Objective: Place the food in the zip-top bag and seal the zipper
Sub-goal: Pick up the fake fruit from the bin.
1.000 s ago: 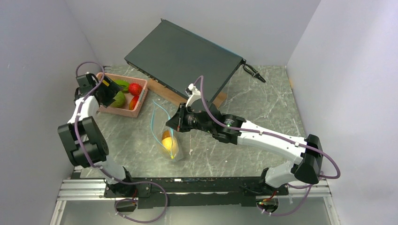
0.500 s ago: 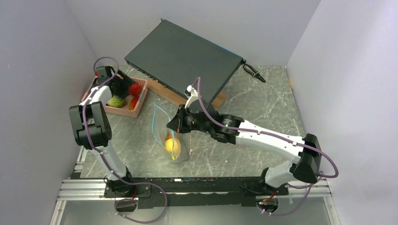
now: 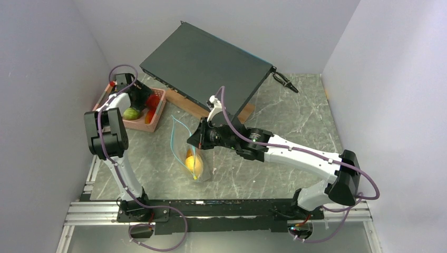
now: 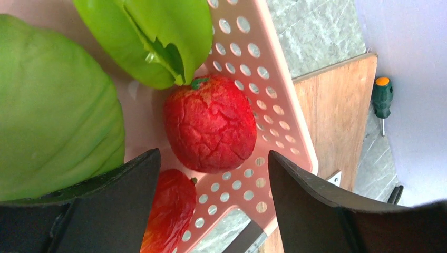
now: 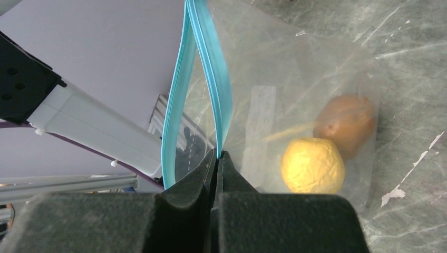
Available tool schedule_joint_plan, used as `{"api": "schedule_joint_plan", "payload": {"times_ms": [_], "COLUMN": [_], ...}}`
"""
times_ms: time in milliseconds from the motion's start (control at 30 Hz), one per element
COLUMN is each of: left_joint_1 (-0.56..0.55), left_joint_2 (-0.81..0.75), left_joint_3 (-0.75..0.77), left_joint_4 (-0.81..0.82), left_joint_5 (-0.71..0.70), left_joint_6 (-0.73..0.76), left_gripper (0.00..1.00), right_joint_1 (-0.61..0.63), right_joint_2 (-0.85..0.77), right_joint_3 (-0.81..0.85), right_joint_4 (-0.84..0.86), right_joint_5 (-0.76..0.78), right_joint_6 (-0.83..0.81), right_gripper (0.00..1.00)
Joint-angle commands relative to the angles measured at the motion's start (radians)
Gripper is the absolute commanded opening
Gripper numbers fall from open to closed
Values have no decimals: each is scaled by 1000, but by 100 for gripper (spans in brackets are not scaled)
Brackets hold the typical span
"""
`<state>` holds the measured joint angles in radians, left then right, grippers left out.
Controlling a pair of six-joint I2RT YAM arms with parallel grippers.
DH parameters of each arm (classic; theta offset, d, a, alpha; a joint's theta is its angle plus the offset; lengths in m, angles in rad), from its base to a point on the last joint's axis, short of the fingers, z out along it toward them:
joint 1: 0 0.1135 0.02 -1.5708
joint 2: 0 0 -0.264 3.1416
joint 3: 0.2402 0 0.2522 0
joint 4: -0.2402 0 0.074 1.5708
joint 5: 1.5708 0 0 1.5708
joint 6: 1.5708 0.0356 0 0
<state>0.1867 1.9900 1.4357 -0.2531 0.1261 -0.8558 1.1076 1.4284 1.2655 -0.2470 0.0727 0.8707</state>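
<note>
The clear zip-top bag (image 3: 191,158) hangs open from my right gripper (image 3: 197,141), which is shut on its teal zipper (image 5: 211,79). A yellow toy fruit (image 5: 312,165) and an orange-brown one (image 5: 348,124) lie inside the bag (image 5: 295,105). My left gripper (image 3: 141,97) is open over the pink basket (image 3: 138,124), jaws wide apart around a red toy fruit (image 4: 208,124). A second red piece (image 4: 168,211) lies by the left finger. Two green pieces (image 4: 52,105) (image 4: 158,37) fill the rest of the basket.
A large dark flat case (image 3: 205,66) leans on a wooden block (image 3: 196,110) behind the basket. A small screwdriver (image 4: 381,100) lies past the wood (image 4: 332,121). A black clip (image 3: 284,81) lies at the back right. Grey walls close both sides.
My left arm swung from the basket's left side to over its middle and lowered toward the red fruit. The right gripper and bag stayed nearly still.
</note>
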Motion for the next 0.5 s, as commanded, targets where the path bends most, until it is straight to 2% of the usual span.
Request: {"api": "schedule_joint_plan", "payload": {"times_ms": [0, 167, 300, 367, 467], "left_joint_1": [-1, -3, -4, -4, -6], "left_joint_2": [44, 88, 91, 92, 92], "left_joint_3": [55, 102, 83, 80, 85], "left_joint_4": [12, -1, 26, 25, 12], "left_joint_5": [-41, -49, -37, -33, -31], "left_joint_6": [12, 45, 37, 36, 47], "left_gripper": [79, 77, 65, 62, 71], "right_joint_1": [3, 3, 3, 2, 4], "right_joint_2": [8, 15, 17, 20, 21], "right_joint_3": [58, 66, 66, 70, 69], "right_joint_4": [1, -6, -6, -7, -6], "right_joint_5": [14, 17, 19, 16, 18], "right_joint_6": [-9, -4, 2, 3, 8], "right_gripper": [0, 0, 0, 0, 0]}}
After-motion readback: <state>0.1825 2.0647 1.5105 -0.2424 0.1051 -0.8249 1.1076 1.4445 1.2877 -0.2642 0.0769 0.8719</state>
